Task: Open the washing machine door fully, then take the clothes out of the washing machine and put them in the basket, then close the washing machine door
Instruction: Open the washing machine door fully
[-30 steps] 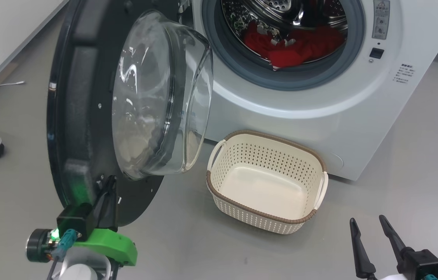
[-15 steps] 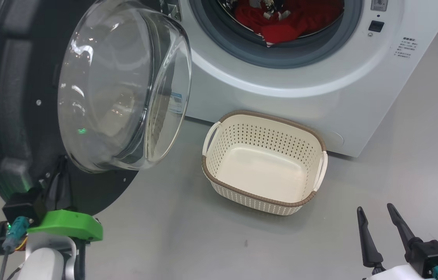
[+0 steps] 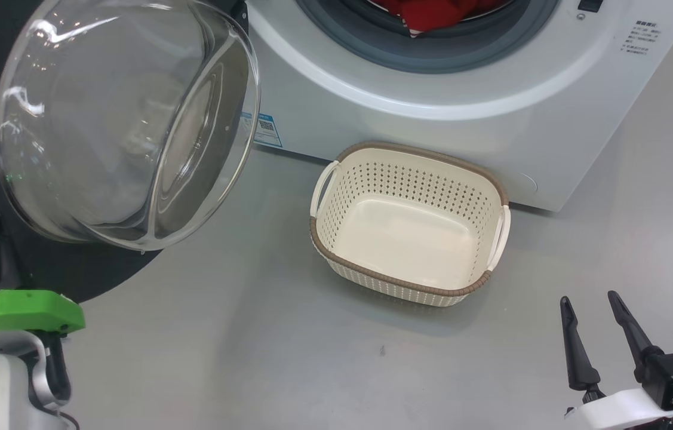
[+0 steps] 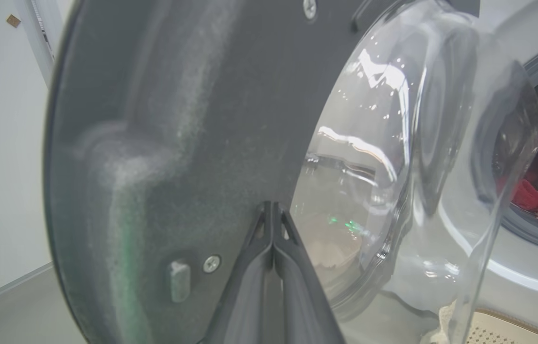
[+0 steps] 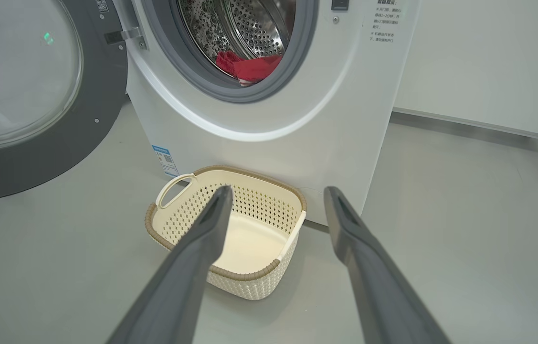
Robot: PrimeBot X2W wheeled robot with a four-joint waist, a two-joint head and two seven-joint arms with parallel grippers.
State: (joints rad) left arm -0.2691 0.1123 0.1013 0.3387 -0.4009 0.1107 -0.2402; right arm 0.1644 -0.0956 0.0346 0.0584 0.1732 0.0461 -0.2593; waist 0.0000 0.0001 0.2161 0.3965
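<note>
Left gripper, fingers pressed together, rests against the washing machine door at nine o'clock, swung wide. Right gripper hangs spread, empty, at five. Clothes lie in the washing machine at twelve; basket empty. Unloading and closing remain.

The washing machine door is swung open, ten o'clock of the basket; the clothes, seemingly bunched, are seen inside the washing machine.
</note>
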